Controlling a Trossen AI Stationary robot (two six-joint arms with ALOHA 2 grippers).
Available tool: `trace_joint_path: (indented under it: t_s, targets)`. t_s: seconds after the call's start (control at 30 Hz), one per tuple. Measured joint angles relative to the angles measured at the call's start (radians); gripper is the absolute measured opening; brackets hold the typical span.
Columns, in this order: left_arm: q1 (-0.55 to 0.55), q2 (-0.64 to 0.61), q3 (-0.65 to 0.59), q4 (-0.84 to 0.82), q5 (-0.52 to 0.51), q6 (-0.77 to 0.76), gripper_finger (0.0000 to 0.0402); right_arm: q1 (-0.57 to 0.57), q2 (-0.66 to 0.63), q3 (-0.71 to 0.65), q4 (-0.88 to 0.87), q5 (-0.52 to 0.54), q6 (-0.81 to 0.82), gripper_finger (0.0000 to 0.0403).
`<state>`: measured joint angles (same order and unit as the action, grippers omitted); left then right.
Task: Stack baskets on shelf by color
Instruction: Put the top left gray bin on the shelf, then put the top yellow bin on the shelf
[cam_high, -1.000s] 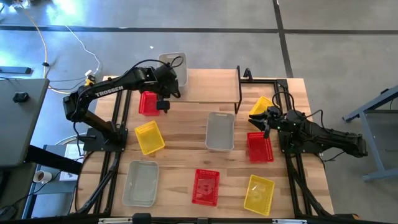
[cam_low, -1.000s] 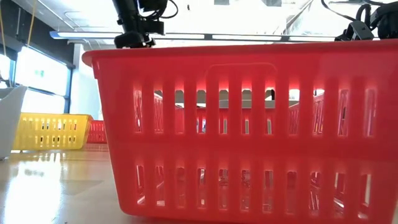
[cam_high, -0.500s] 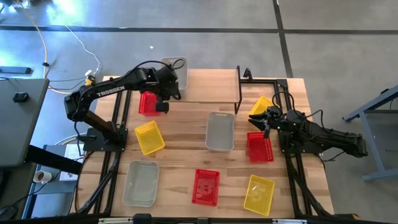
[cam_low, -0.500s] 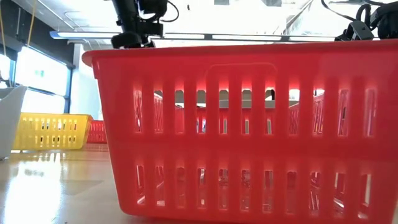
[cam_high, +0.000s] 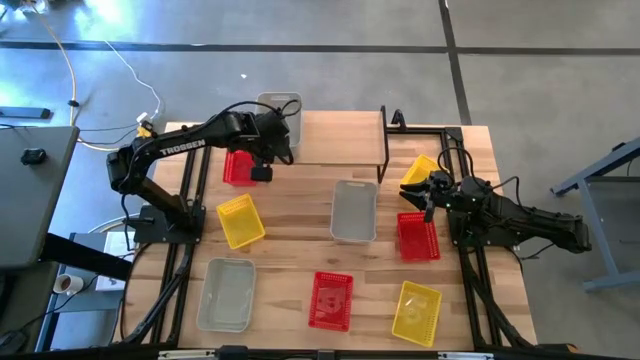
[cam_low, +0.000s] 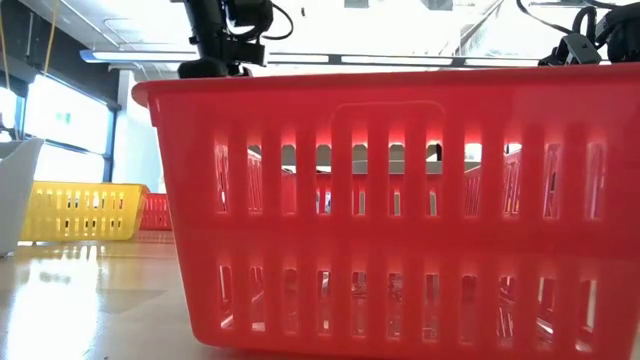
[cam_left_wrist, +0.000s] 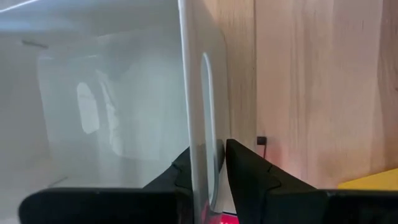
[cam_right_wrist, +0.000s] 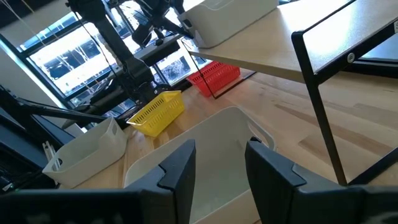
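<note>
My left gripper (cam_high: 276, 136) is shut on a pale grey basket (cam_high: 280, 110) at the left end of the wooden shelf (cam_high: 340, 140). In the right wrist view this basket (cam_right_wrist: 230, 15) looks set down on the plank (cam_right_wrist: 292, 59). My right gripper (cam_high: 410, 190) is open and empty at the table's right, between a yellow basket (cam_high: 420, 168) and a red basket (cam_high: 417, 238). It faces a second grey basket (cam_high: 353, 210), which lies on the table before the shelf. My left gripper pinches the grey basket's near end wall (cam_left_wrist: 200, 134), beside its handle slot, one finger (cam_left_wrist: 183, 174) inside the basket and one (cam_left_wrist: 245, 171) outside. The fingers come from above, pointing down. The basket stays upright and level.
On the table lie a red basket (cam_high: 238, 165) and a yellow one (cam_high: 240, 220) at the left. Along the near edge lie a grey one (cam_high: 228, 293), a red one (cam_high: 331, 300) and a yellow one (cam_high: 416, 312). The near red basket fills the low view (cam_low: 400, 200).
My left gripper has brought the grey basket a little down and toward the near edge, over the shelf's left end, and stays shut on it.
</note>
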<state>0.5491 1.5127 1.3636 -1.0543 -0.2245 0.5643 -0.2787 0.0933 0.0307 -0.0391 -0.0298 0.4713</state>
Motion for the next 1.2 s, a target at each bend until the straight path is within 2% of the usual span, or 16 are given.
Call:
trace_joint_path:
  t_s: [0.23,0.67,1.07,1.2]
  targets:
    - [-0.001,0.000,0.000,0.000,0.000,0.015,0.0071,0.000,0.000,0.000,0.000,0.000,0.000,0.0126]
    - [-0.022,-0.005,0.000,-0.007,-0.024,-0.011,0.0164,0.000,0.000,0.000,0.000,0.000,0.000,0.0126]
    - [-0.034,-0.007,0.001,-0.006,-0.083,-0.011,0.0166,0.000,0.000,0.000,0.000,0.000,0.000,0.0126]
    - [-0.034,-0.008,0.040,-0.025,-0.083,-0.011,0.0166,0.000,0.000,0.000,0.000,0.000,0.000,0.0126]
